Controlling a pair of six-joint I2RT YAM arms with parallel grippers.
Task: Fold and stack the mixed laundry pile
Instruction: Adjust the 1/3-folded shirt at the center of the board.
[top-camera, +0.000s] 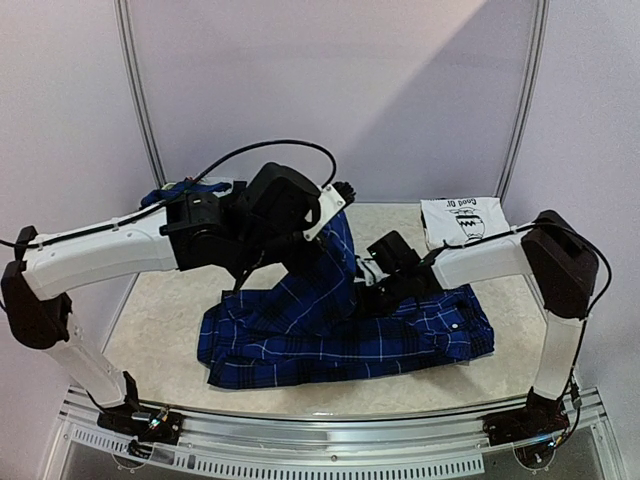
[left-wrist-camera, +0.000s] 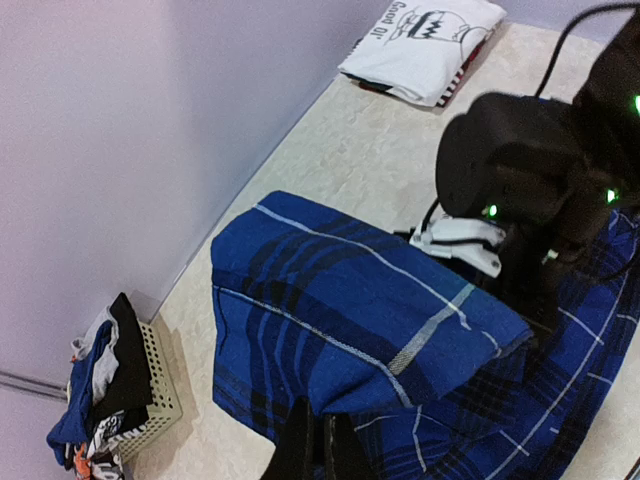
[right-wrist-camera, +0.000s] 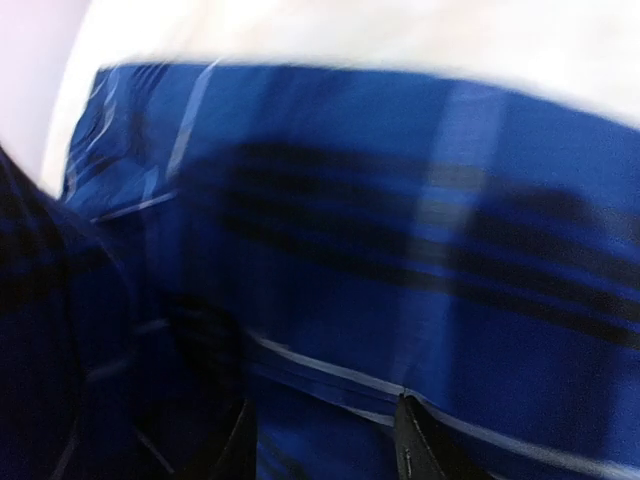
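Across the middle of the table (top-camera: 170, 300) the plaid shirt (top-camera: 340, 340) is lying with its long axis running from my left side to my right, and I am working on it with both arms. My left gripper (top-camera: 342, 190) is clamping tight on one edge of the cloth and holding that flap raised on the far side, so the fabric is hanging from it down to the flat body of the shirt. My right gripper (top-camera: 366, 293) is sitting low on the shirt's middle, just beside the foot of the raised flap, its jaws standing apart over the plaid. The right wrist view is blurred, and I am seeing no layer pinched between them. I am judging that the flap has to come down toward me, across the short axis, with the left arm carrying it and the right gripper lying in its landing path. A folded white T-shirt (top-camera: 460, 220) is waiting at the far right, well apart, and more garments (left-wrist-camera: 100, 390) are sitting in the basket (left-wrist-camera: 160, 390) at the far left.
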